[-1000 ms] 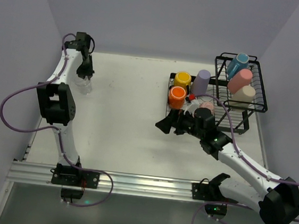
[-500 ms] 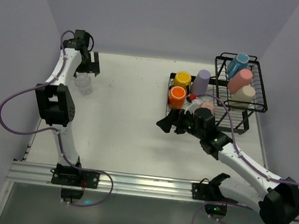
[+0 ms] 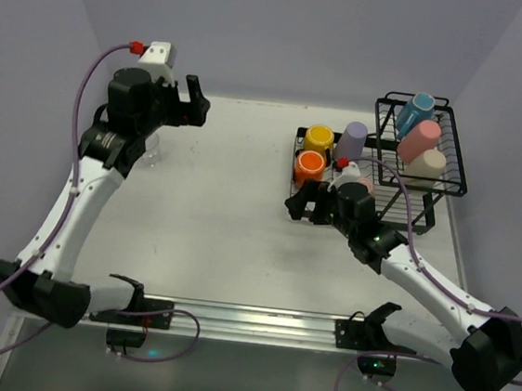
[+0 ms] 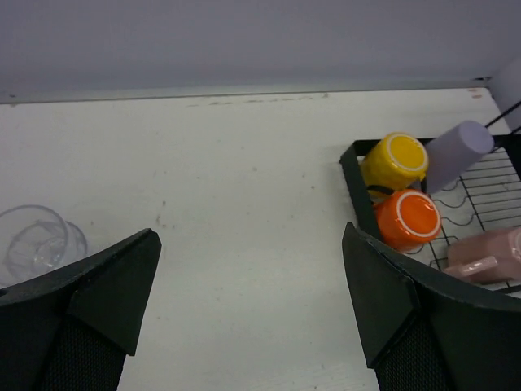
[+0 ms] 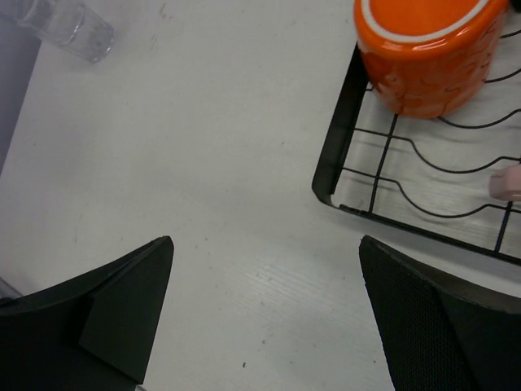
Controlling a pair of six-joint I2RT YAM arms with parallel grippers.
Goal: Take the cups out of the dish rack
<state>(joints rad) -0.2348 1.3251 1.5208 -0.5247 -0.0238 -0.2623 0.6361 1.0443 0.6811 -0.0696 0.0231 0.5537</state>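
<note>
The black wire dish rack stands at the right. On its flat tray sit a yellow mug, an orange mug, a lavender tumbler and a pale pink mug. The raised basket holds a blue mug, a salmon-pink tumbler and a cream cup. A clear glass stands on the table at far left, half hidden by the left arm in the top view. My left gripper hangs open above the table, right of the glass. My right gripper is open and empty beside the rack's near left corner, just short of the orange mug.
The white table is walled at the back and both sides. The rack's black rim stands between the table top and the mugs. The aluminium rail with the arm bases runs along the near edge.
My left gripper has opened, then risen and swung right, away from the clear glass. My right gripper has edged closer to the rack's corner.
</note>
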